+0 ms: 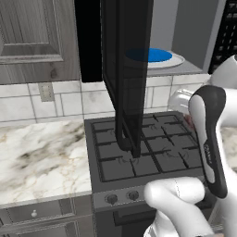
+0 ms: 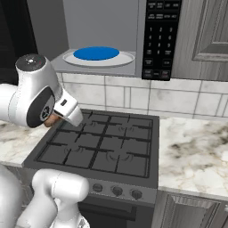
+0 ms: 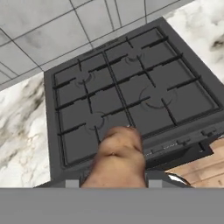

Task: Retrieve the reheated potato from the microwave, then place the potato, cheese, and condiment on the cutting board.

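Home kitchen, black gas stove [image 2: 103, 144], marble counter [image 1: 39, 159], tiled backsplash [image 2: 187, 99], open microwave [image 2: 133, 35] (mounted above), grey cabinets [image 1: 32, 30]

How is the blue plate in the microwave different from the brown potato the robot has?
The round blue plate lies flat on the pale tray inside the open black microwave; the lumpy tan-brown potato hangs in the gripper above the black gas stove. The plate is smooth, wide and thin; the potato is bumpy and thick. The plate is bright blue, the potato dull brown. Both have rounded outlines.
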### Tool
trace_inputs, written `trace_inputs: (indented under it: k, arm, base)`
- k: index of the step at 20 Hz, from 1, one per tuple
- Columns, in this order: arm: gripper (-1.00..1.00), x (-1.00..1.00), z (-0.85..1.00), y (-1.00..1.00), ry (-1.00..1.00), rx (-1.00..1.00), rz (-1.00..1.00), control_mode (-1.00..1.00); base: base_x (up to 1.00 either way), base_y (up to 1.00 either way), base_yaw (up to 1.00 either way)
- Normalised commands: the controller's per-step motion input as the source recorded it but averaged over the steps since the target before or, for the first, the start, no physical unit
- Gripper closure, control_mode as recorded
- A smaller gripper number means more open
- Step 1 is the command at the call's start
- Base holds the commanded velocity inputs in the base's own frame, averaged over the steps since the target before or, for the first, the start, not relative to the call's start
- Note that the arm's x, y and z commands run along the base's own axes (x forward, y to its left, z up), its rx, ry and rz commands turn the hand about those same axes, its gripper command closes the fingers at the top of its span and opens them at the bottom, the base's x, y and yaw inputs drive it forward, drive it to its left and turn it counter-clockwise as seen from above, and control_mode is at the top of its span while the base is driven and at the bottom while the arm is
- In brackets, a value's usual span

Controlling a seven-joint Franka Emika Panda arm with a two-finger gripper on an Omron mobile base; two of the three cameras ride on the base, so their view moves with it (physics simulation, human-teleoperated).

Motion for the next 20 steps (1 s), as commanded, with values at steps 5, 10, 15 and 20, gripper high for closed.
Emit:
trace_inputs:
  k: [5, 10, 15, 20]
  arm:
    - [1.0, 0.28, -0.62, 0.05, 0.06, 0.08, 0.0, -1.0]
    - [1.0, 0.28, -0.53, 0.06, 0.03, 0.03, 0.0, -1.0]
    - [1.0, 0.24, -0.37, 0.05, 0.01, 0.0, 0.0, -1.0]
    - [1.0, 0.18, -0.13, 0.03, 0.0, 0.0, 0.0, -1.0]
  base:
    - [0.0, 0.0, 0.0]
    - [0.0, 0.0, 0.0]
    - [0.0, 0.0, 0.0]
    - [0.0, 0.0, 0.0]
